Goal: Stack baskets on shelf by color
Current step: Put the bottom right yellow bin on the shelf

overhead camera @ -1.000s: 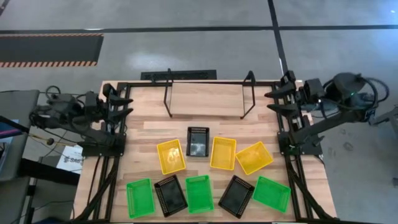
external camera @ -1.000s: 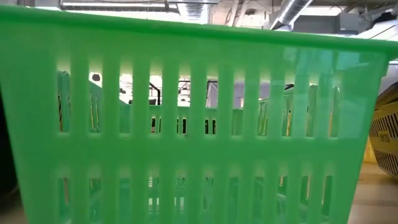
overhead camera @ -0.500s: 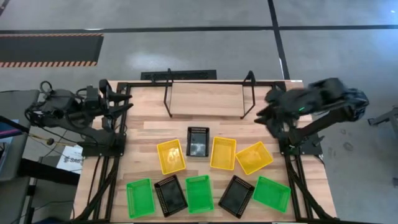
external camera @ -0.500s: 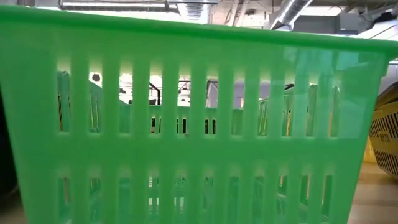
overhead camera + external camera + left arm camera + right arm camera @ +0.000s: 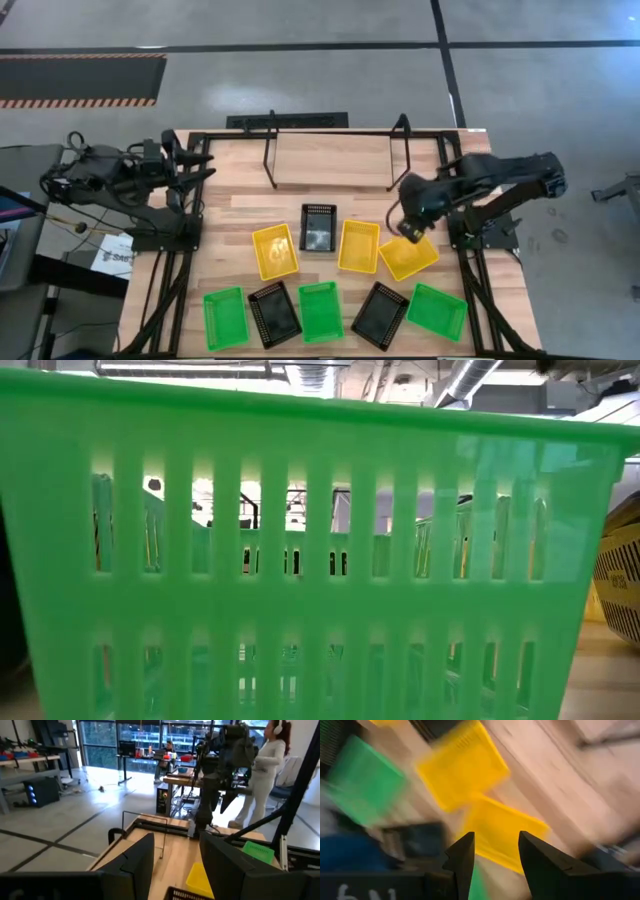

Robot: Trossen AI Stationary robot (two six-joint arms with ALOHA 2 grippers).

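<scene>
Nine baskets lie flat on the wooden table in front of the shelf (image 5: 335, 150). Three yellow ones (image 5: 275, 250) (image 5: 358, 246) (image 5: 408, 253) and a black one (image 5: 318, 227) form the farther row. Green (image 5: 224, 318) (image 5: 320, 311) (image 5: 437, 310) and black (image 5: 274, 313) (image 5: 380, 315) baskets form the near row. My right gripper (image 5: 408, 225) (image 5: 495, 855) is open and points down, above the far corner of the rightmost yellow basket (image 5: 502, 832) and clear of it. My left gripper (image 5: 198, 168) (image 5: 175, 857) waits open and level at the table's left edge.
Black frame rails (image 5: 470, 290) run along both table sides. In the low view a green basket's slotted wall (image 5: 320, 560) fills the picture. A person (image 5: 270, 770) stands beyond the table's right side, behind my right arm (image 5: 220, 770). Bare wood lies between the shelf and the baskets.
My right gripper has swung from the table's far right corner toward the middle and come down. It has tipped from level to pointing down and rolled, and now stands over the rightmost yellow basket. No basket has moved.
</scene>
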